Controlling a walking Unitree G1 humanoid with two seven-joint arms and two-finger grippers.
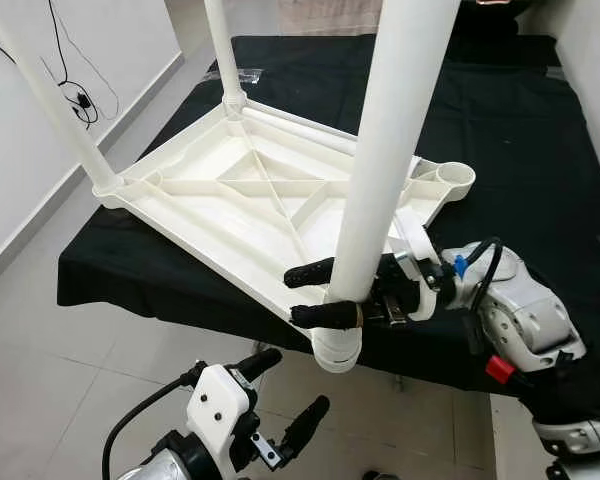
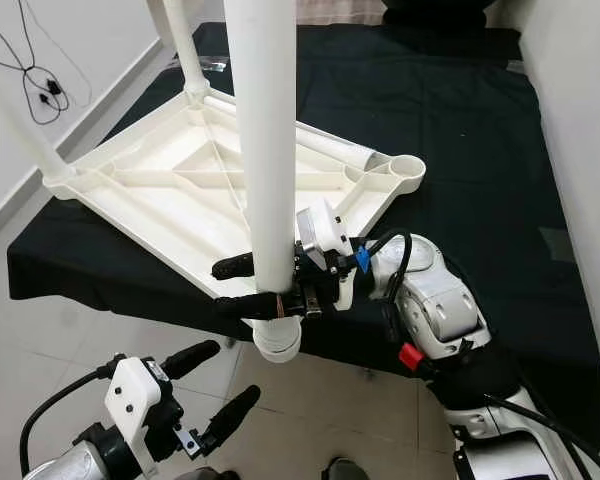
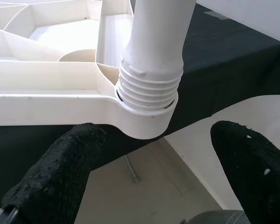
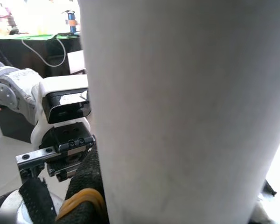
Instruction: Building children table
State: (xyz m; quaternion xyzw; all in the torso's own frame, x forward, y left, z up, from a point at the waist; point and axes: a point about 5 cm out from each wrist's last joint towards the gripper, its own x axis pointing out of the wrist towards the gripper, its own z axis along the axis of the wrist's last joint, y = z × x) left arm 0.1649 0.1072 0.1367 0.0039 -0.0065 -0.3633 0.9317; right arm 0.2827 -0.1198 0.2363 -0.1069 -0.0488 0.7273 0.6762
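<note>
A white tabletop (image 1: pixel 250 195) is lying upside down on a black-covered platform (image 1: pixel 500 130), its near corner overhanging the edge above open floor (image 1: pixel 50 370). We are counting three legs standing in corner sockets. Our right gripper (image 1: pixel 322 293) is clasping the nearest leg (image 1: pixel 380 170) just above its threaded socket (image 3: pixel 147 100). Our left gripper (image 1: pixel 280 395) is hovering spread below, holding nothing.

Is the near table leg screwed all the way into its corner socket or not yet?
Not fully. The near leg stands in the corner socket, but several thread ridges still show above the rim. The right gripper grips it.
</note>
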